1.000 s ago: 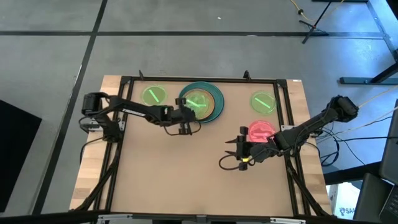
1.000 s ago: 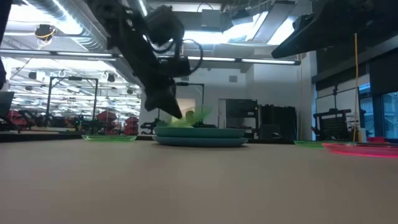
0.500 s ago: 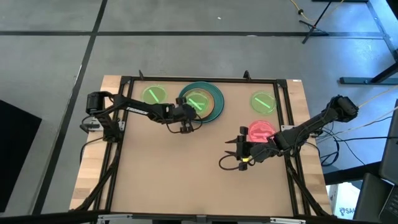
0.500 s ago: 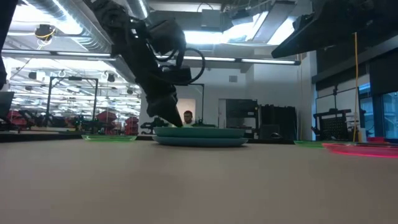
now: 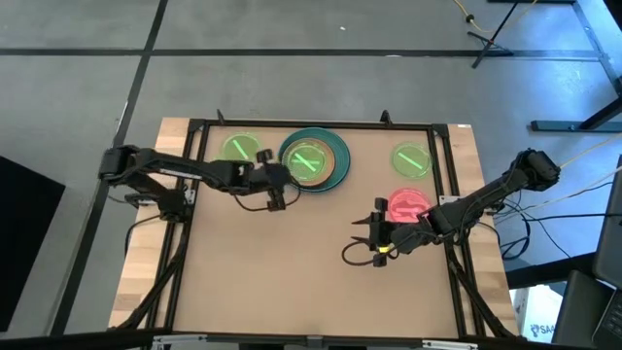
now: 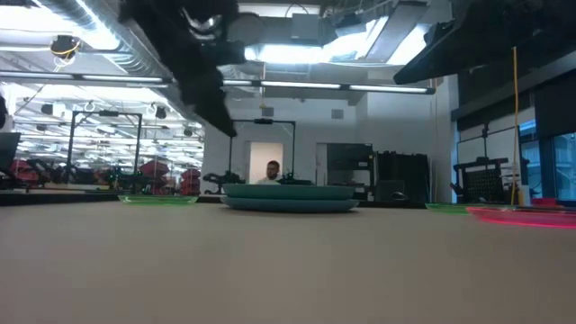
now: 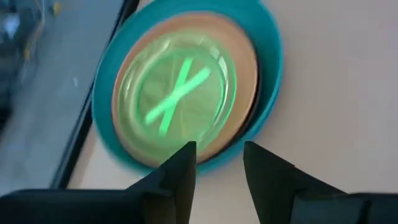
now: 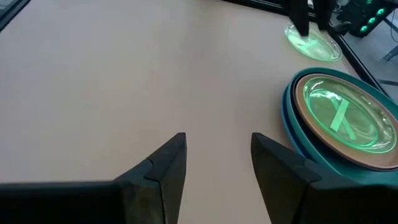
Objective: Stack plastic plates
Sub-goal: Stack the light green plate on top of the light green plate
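Observation:
A stack (image 5: 313,160) stands at the table's far middle: a teal plate, a salmon-pink plate on it, and a small neon-green plate (image 7: 177,93) lying flat on top. My left gripper (image 5: 276,187) is open and empty. It hovers just to the left and near side of the stack, and shows raised above the table in the low view (image 6: 202,76). In its own view its fingers (image 7: 217,171) frame the stack's near rim. My right gripper (image 5: 364,238) is open and empty above bare table, beside a red-pink plate (image 5: 408,204).
A second neon-green plate (image 5: 241,148) lies at the far left and a third (image 5: 411,158) at the far right. A black frame (image 5: 311,124) runs around the table. The near half of the table (image 5: 292,282) is bare. A person shows far behind in the low view (image 6: 273,171).
The neon-green plate, tilted at my left gripper over the stack a second ago, now lies flat on top of it. My left gripper has let go, risen and drawn back toward the table's left edge.

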